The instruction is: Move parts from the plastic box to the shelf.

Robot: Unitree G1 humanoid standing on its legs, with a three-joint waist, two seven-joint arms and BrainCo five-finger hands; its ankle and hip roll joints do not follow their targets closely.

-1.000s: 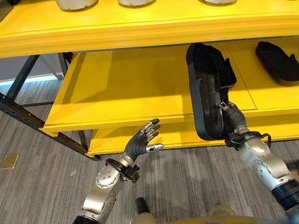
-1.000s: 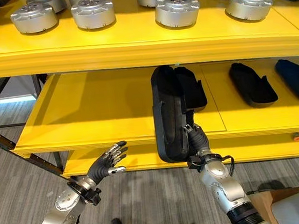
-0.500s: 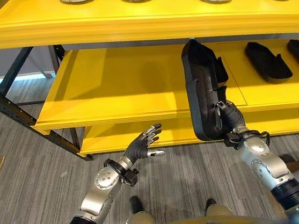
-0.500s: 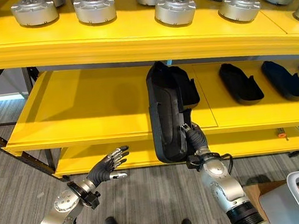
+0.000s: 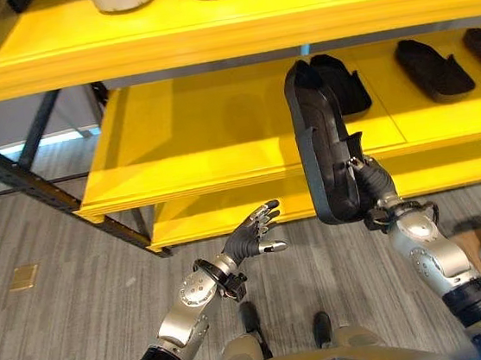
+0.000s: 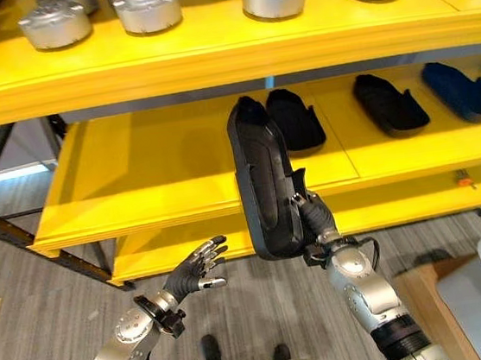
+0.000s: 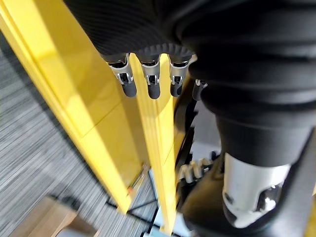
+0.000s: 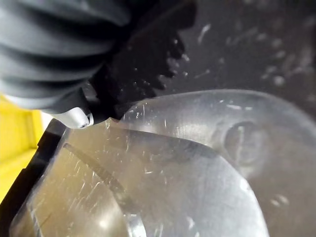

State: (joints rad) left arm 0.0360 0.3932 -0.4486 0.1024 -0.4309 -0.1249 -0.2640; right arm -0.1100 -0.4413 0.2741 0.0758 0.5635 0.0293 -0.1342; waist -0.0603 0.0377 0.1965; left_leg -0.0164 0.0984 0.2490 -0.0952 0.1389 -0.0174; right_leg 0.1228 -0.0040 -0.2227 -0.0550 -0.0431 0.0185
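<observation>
Yellow shelf (image 6: 135, 170), long black part (image 6: 263, 186) in right robot hand (image 6: 314, 217)

Grey striped carpet (image 5: 65, 243) covers the floor, a dark metal rack post (image 5: 27, 174) slants across it, light falls from above.

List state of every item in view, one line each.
black part: held on edge at its near end by the right hand, in front of the middle shelf.
right hand: shut on the black part.
left hand: open, empty, below the shelf edge.
other black parts: lying flat on the middle shelf.
silver round parts: standing on the top shelf.
</observation>
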